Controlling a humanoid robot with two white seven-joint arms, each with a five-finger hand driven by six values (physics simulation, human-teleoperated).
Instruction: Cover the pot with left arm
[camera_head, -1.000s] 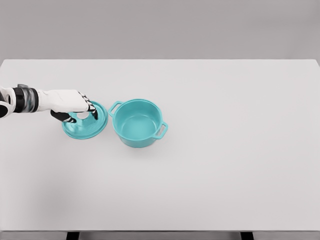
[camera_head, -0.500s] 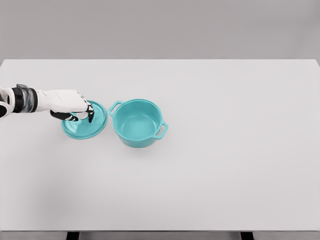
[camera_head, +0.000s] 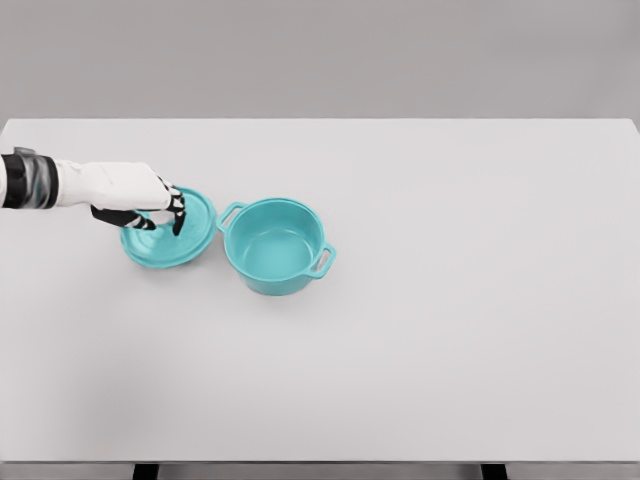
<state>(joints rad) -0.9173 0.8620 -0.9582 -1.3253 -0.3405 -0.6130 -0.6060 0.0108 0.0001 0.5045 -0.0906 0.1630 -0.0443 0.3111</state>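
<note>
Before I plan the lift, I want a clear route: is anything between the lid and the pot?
Nothing visible. The left hand is on the lid, and the open pot sits just to its right.

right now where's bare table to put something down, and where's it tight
Everything right of the pot out to the table edge is bare, as are the near strip in front of the pot and the far strip behind it. It is crowded at the left: the left hand sits on the lid, which lies close beside the pot.
</note>
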